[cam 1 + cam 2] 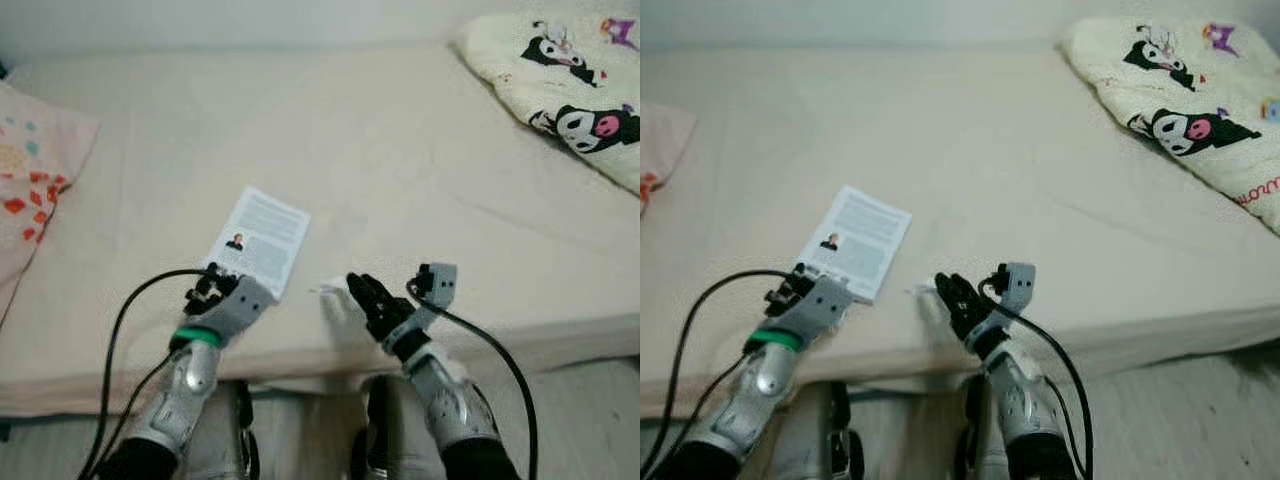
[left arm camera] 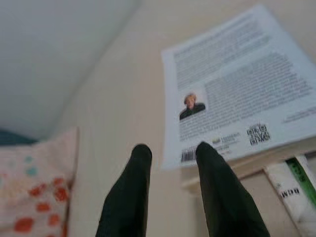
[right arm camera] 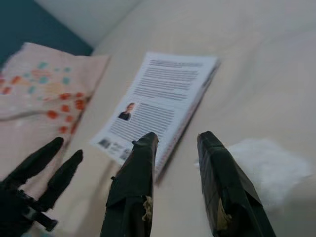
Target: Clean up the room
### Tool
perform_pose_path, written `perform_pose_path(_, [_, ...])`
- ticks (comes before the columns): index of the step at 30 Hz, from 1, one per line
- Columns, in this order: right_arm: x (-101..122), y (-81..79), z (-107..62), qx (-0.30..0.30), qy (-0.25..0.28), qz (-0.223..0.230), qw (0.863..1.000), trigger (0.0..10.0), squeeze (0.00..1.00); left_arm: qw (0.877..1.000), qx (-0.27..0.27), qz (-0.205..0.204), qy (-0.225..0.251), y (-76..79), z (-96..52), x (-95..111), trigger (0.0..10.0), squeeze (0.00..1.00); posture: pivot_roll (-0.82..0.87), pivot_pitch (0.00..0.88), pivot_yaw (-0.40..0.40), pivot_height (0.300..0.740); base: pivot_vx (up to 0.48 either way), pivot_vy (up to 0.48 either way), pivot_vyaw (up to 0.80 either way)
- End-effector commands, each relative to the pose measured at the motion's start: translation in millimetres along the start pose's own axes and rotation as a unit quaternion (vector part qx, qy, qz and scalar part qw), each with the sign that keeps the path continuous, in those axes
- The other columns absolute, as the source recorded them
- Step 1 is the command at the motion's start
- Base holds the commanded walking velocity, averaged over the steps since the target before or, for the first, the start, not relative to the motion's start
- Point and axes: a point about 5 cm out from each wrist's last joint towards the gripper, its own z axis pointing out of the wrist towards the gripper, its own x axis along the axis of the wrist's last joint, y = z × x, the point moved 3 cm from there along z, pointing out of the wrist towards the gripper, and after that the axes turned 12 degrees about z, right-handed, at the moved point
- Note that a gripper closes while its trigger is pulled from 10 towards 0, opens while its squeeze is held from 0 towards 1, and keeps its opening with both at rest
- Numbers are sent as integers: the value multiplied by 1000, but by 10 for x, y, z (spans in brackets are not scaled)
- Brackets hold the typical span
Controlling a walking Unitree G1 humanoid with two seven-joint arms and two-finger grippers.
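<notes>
The bed (image 1: 400,150) spreads wide before me, covered in a plain cream sheet. At its far right corner lies a blanket with cartoon figures (image 1: 570,90), cut off by the frame edge; at the left edge a pink pillow with red and teal spots (image 1: 30,180) is also only partly in view. A book (image 1: 258,238) lies back cover up near the bed's front edge, showing text and a small portrait.

My left gripper (image 1: 208,283) sits at the book's near corner, fingers parted with a gap between them. My left wrist view brings out a barcode on the cover and a white tube with green print (image 2: 291,190) just beside the book.

My right gripper (image 1: 365,292) hovers beside the book, fingers apart and empty. Near it lies a white crumpled scrap (image 3: 266,165), blurred in my right wrist view and only a pale smudge from my head.
</notes>
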Motion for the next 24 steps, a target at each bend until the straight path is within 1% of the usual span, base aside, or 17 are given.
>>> perform_pose_path(1, [-47, 30, -19, 0, -7, 19, 1000, 10000, 0, 1000, -11, 17, 23, 60, -63, 54, 10000, 0, 95, 235, 7, 596, 0, 0, 0])
perform_pose_path(2, [-47, 30, -19, 0, -7, 19, 1000, 10000, 0, 1000, -11, 17, 23, 60, -63, 54, 10000, 0, 95, 235, 7, 596, 0, 0, 0])
perform_pose_path(4, [29, 135, 30, -20, 5, 53, 998, 10000, 0, 998, -27, 33, 46, 143, -80, 135, 10000, 0, 124, 254, 4, 596, 0, 0, 0])
perform_pose_path(5, [68, 191, 61, -28, 11, 83, 996, 10000, 0, 998, -24, 31, 52, 127, -63, 184, 10000, 0, 141, 263, 6, 596, 0, 0, 0])
perform_pose_path(6, [68, 191, 61, -28, 11, 83, 996, 10000, 0, 998, -24, 31, 52, 127, -63, 184, 10000, 0, 141, 263, 6, 596, 0, 0, 0])
perform_pose_path(8, [89, 229, 105, -32, 9, 119, 992, 10000, 0, 998, -14, 29, 62, 53, -45, 250, 10000, 0, 160, 267, 6, 596, 0, 0, 0])
perform_pose_path(9, [89, 229, 105, -32, 9, 119, 992, 10000, 0, 998, -14, 29, 62, 53, -45, 250, 10000, 0, 160, 267, 6, 596, 0, 0, 0])
perform_pose_path(12, [13, 239, 210, -51, -28, 160, 985, 10000, 0, 996, 13, 31, 87, -250, -120, 309, 10000, 0, 207, 279, -14, 596, 0, 0, 0])
perform_pose_path(13, [13, 239, 210, -51, -28, 160, 985, 10000, 0, 996, 13, 31, 87, -250, -120, 309, 10000, 0, 207, 279, -14, 596, 0, 0, 0])
perform_pose_path(14, [2, 239, 234, -56, -36, 161, 985, 10000, 0, 995, 20, 33, 92, -330, -149, 313, 10000, 0, 240, 287, -34, 596, 0, 0, 0])
perform_pose_path(15, [2, 239, 234, -56, -36, 161, 985, 10000, 0, 995, 20, 33, 92, -330, -149, 313, 10000, 0, 240, 287, -34, 596, 0, 0, 0])
perform_pose_path(17, [10, 197, 294, -49, -45, 173, 983, 10000, 0, 994, 34, 31, 99, -484, -209, 314, 10000, 0, 267, 294, -51, 596, 0, 0, 0])
perform_pose_path(19, [19, 182, 313, -46, -46, 180, 982, 10000, 0, 994, 38, 30, 102, -524, -230, 317, 10000, 0, 267, 294, -51, 596, 0, 0, 0])
perform_pose_path(20, [25, 173, 323, -43, -46, 185, 981, 10000, 0, 993, 39, 30, 103, -542, -241, 319, 10000, 0, 267, 294, -51, 596, 0, 0, 0])
perform_pose_path(21, [62, 160, 360, -46, -44, 183, 981, 10000, 0, 992, 36, 50, 114, -561, -299, 332, 10000, 0, 289, 303, -72, 596, 0, 0, 0])
perform_pose_path(23, [88, 151, 385, -48, -43, 181, 981, 10000, 0, 990, 33, 65, 122, -570, -341, 342, 10000, 0, 289, 303, -72, 596, 0, 0, 0])
perform_pose_path(24, [168, 145, 412, -47, -31, 177, 983, 10000, 0, 988, 9, 108, 109, -385, -340, 268, 10000, 0, 246, 305, -72, 596, 0, 0, 0])
